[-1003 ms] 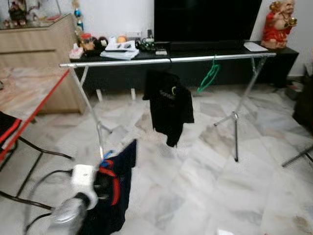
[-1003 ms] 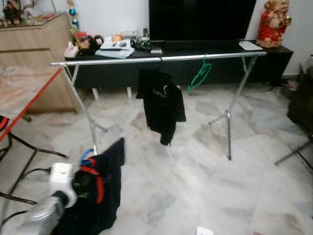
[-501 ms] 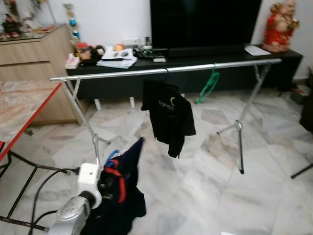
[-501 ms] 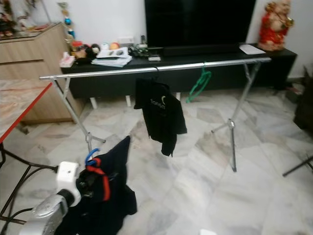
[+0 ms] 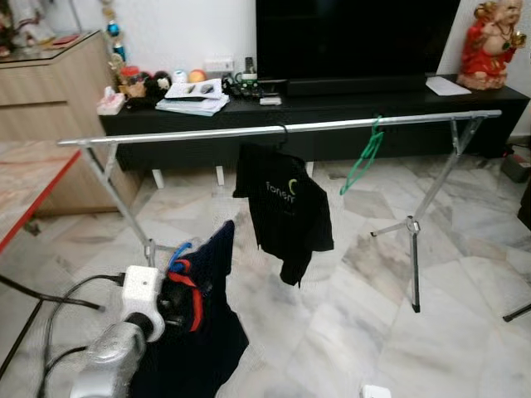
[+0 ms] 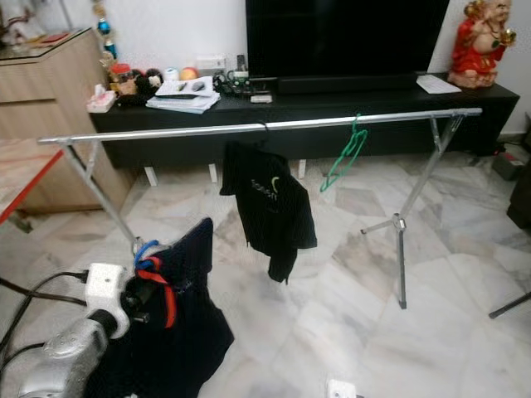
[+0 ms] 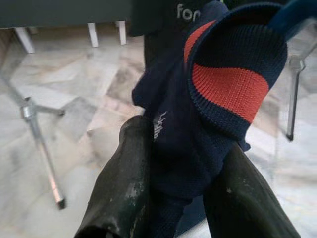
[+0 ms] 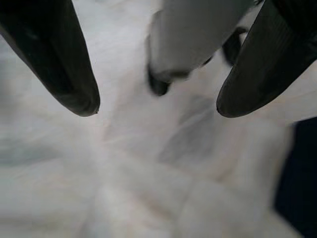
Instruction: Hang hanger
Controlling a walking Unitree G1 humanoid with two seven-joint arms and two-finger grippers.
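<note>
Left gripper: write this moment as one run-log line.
left gripper: shut on navy shirt | rail: black shirt, green hanger hung | right gripper: open

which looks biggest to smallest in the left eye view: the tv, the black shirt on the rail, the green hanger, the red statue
1. tv, by far the widest.
2. black shirt hanging on the rail.
3. red statue and green hanger: similar in height, the statue bulkier, the hanger only a thin outline; too close to rank.
</note>
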